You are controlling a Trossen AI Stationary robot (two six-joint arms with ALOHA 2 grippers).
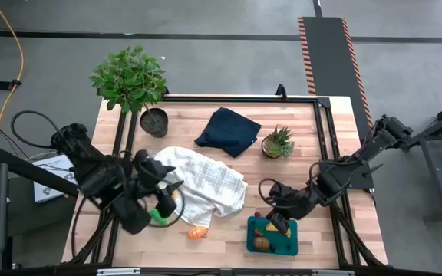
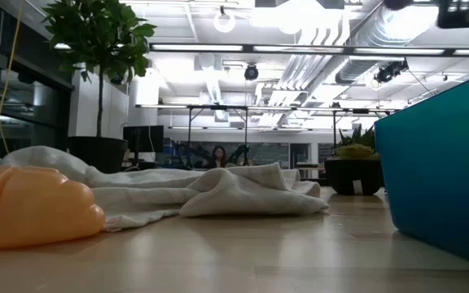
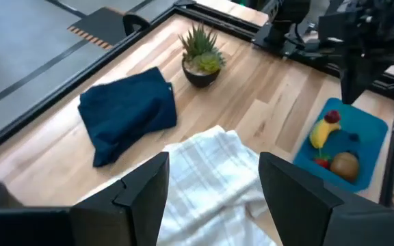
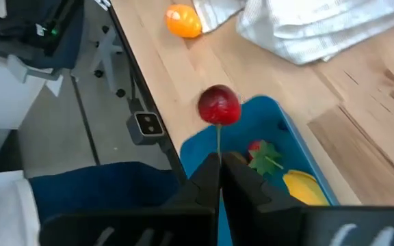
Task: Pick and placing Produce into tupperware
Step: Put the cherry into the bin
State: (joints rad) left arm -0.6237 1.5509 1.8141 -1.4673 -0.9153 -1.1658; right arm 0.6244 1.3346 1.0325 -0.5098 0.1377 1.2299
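- R gripper (image 4: 219, 162) pinched shut on stem of red cherry (image 4: 219, 106), over tupperware (image 1: 282, 244) w/ banana (image 3: 323, 132) + brown round one (image 3: 345, 165) inside;
- L gripper (image 3: 214, 179) open, empty, above white cloth (image 1: 209, 184); orange piece (image 1: 197, 233) on table nearby.

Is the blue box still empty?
No. The tupperware already holds a banana, a brown round piece and something red.

Open-plan lab: exposed ceiling ducts (image 2: 332, 32), rows of workbenches (image 2: 243, 155).
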